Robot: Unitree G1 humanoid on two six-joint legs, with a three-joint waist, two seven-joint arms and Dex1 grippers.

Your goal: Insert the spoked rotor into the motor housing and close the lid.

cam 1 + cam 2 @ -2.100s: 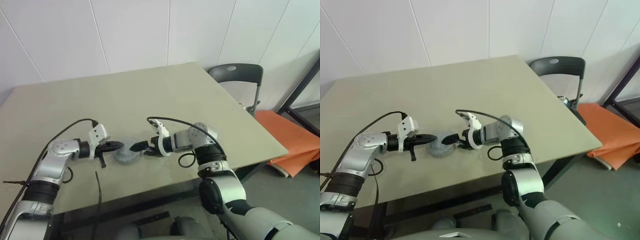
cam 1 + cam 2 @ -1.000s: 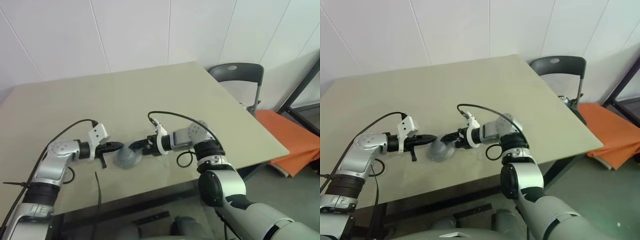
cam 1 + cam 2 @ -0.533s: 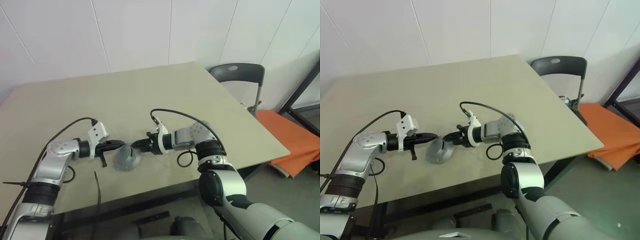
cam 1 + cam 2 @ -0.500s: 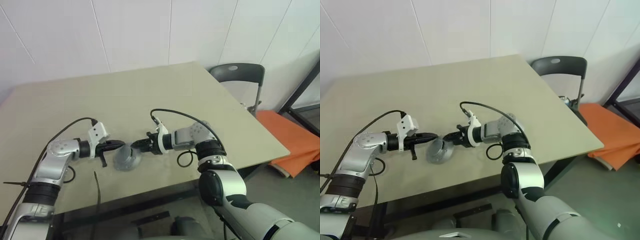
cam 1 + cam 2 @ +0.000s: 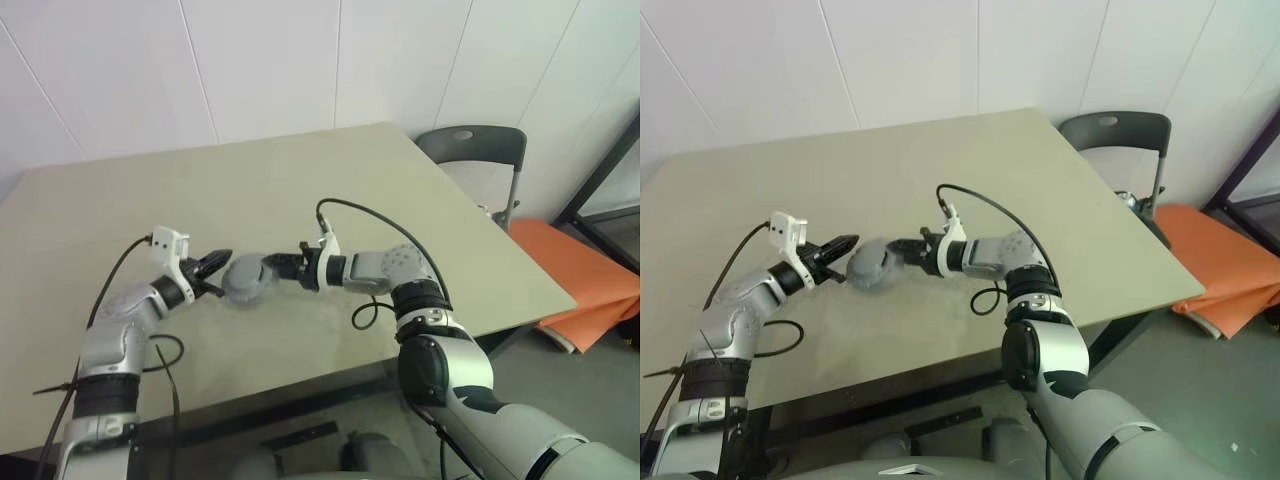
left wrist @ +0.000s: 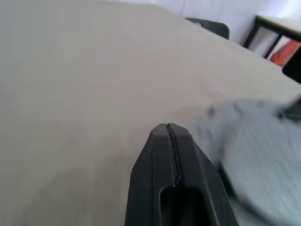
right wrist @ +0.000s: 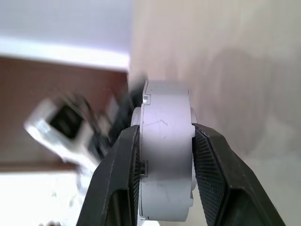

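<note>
The motor housing, a round grey body with its lid seated on it, was held clear above the bench, near the bench's front edge and roughly midway along it. The right gripper clamped the housing across its thickness, one black finger pressed flat on each face, the jaws parted by just that thickness. The left gripper sat just beside the housing on its other side, jaws pressed fully together and holding nothing; whether its tip touched the housing could not be told. The housing's inside was hidden, so its contents could not be seen.

Open bench spread behind the two grippers to the far edge and out to both sides. The bench top was a plain pale beige. A white panelled wall rose behind it. Past the bench's right corner stood a dark grey chair, with an orange object on the floor beyond.
</note>
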